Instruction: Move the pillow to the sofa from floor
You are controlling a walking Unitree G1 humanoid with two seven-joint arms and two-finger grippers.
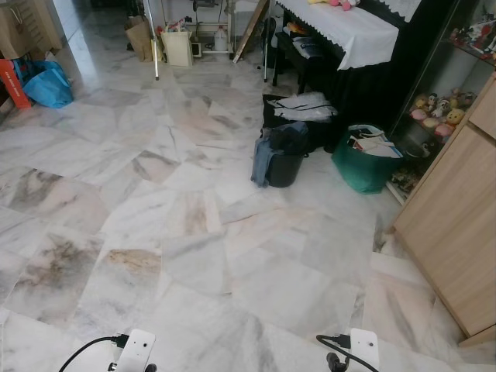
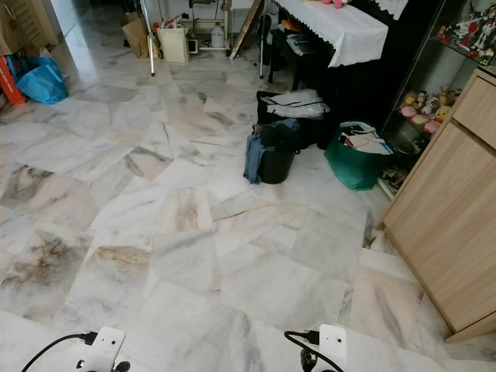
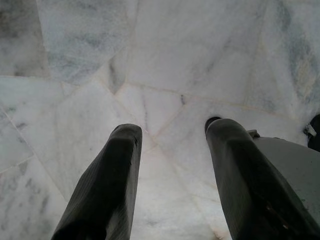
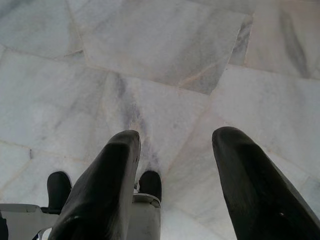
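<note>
Both arms hang low over the grey-veined marble floor point(image 1: 178, 225). At the bottom edge of the head views I see my left wrist point(image 1: 136, 350) and right wrist point(image 1: 363, 346), each a white block with a black cable. My left gripper point(image 3: 173, 129) is open, with bare marble between its two black fingers. My right gripper point(image 4: 176, 135) is open too, also over bare floor. Parts of my own base appear low in the right wrist view.
A black bin draped with blue cloth point(image 1: 280, 159) and a green bag point(image 1: 364, 164) stand ahead on the right. A wooden cabinet point(image 1: 457, 232) lines the right side. A dark table with a white cloth point(image 1: 345, 31) is behind them. A blue bag point(image 1: 48, 84) lies far left.
</note>
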